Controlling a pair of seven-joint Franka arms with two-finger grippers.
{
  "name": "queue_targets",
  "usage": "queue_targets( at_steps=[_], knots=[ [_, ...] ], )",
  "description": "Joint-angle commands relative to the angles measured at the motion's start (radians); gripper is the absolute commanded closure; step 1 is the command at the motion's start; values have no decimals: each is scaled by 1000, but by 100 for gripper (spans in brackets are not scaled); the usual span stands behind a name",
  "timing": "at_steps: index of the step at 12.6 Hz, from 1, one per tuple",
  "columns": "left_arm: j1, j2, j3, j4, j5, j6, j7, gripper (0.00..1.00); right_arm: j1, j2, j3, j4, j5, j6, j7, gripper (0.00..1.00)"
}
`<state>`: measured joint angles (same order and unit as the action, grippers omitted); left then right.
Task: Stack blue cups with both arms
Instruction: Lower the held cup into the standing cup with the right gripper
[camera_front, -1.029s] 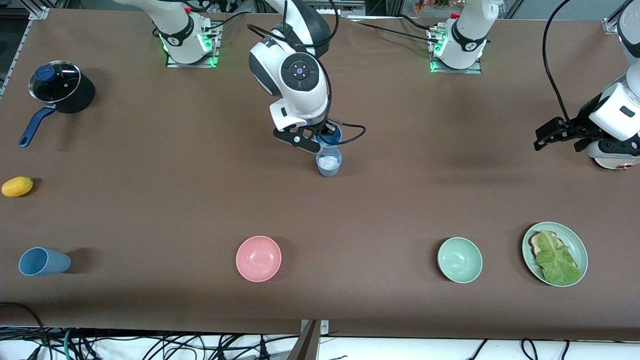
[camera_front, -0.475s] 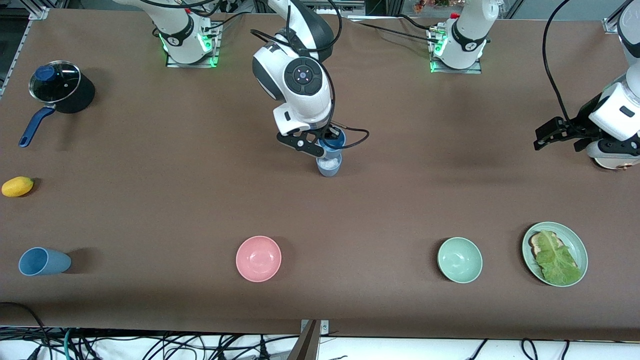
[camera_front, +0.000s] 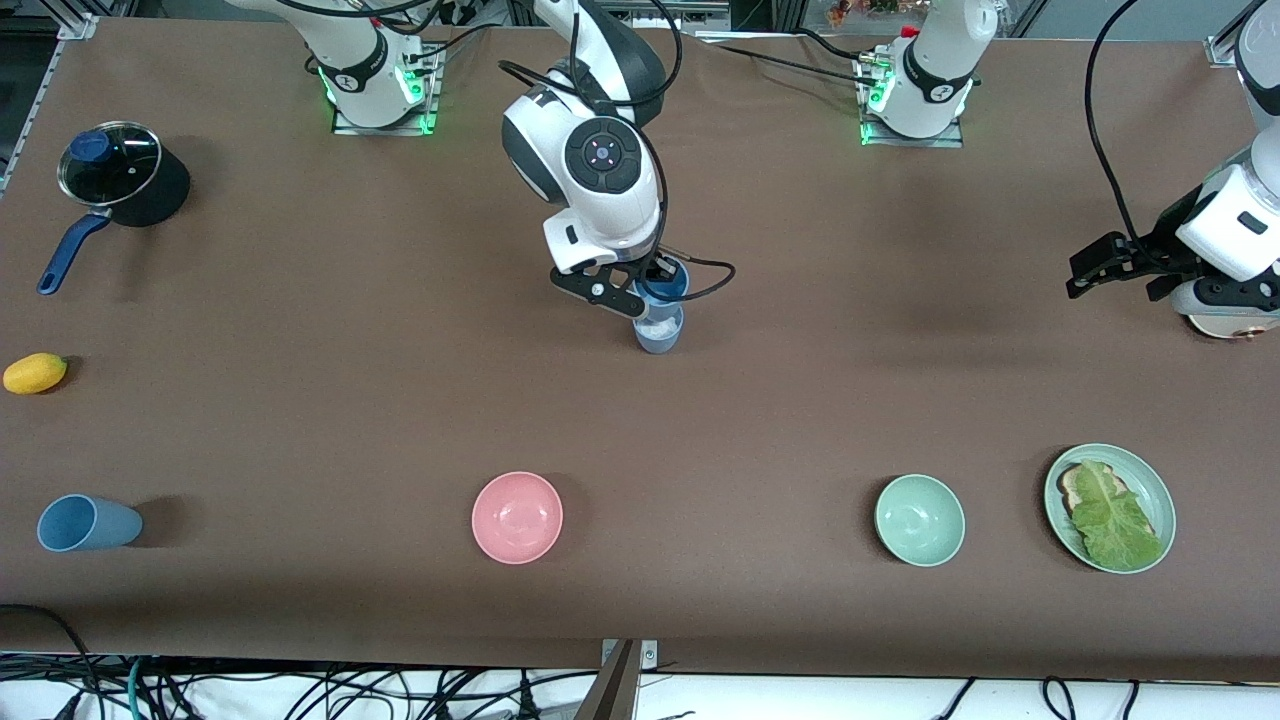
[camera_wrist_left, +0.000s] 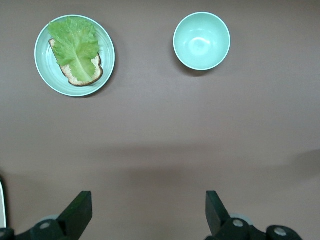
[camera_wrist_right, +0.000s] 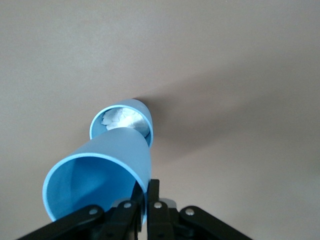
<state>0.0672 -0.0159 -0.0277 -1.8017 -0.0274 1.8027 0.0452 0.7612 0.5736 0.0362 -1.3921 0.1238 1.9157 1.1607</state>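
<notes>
The right arm (camera_front: 590, 150) reaches out from its base at the top of the front view toward the middle of the counter (camera_front: 400, 400), its wrist bent downward. Its hand, the right hand (camera_front: 645, 288), points down with both fingers pinched together on the rim of a blue cup (camera_wrist_right: 97, 182), one finger inside the wall and one outside. The left arm (camera_front: 1225, 235) waits at its own end of the counter, wrist level above the surface. Its hand, the left hand (camera_wrist_left: 145, 212), hangs with fingers spread wide apart and nothing between them.
</notes>
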Motion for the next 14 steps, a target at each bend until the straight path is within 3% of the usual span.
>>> queue_targets(
  at_steps=[1,14],
  knots=[
    [0,-13,-3,5,15,-19,16,0,3,22,-4,47,4,-15,-4,100],
    [0,-13,-3,5,15,-19,16,0,0,51,-9,70,-3,-12,-27,100]
  ],
)
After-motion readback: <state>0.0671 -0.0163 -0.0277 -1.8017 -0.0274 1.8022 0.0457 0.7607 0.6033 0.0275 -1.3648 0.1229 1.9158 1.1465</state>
